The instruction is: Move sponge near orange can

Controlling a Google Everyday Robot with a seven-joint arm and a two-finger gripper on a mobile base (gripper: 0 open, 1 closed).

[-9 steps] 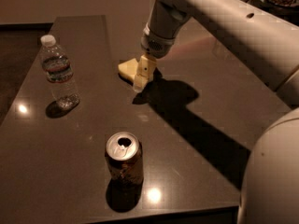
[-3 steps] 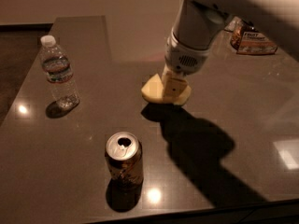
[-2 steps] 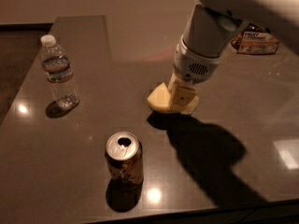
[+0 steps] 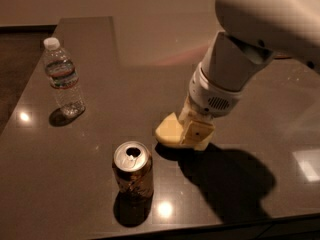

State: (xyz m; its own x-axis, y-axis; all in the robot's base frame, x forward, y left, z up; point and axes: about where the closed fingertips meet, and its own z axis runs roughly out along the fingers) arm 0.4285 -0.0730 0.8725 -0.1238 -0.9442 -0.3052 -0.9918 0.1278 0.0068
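The pale yellow sponge (image 4: 169,130) sits low over the dark table, right of and slightly behind the orange can (image 4: 132,170). The can stands upright near the table's front edge, its silver top open. My gripper (image 4: 192,133) comes down from the upper right and is shut on the sponge, its cream fingers (image 4: 198,133) covering the sponge's right part. A gap about half the can's width separates sponge and can.
A clear plastic water bottle (image 4: 62,78) with a white cap stands upright at the left of the table (image 4: 100,49). My white arm (image 4: 250,49) fills the upper right and casts a shadow at front right. The table's front edge runs just below the can.
My gripper has carried the sponge from the table's middle toward the front and right, closer to the can. The can and bottle have not moved.
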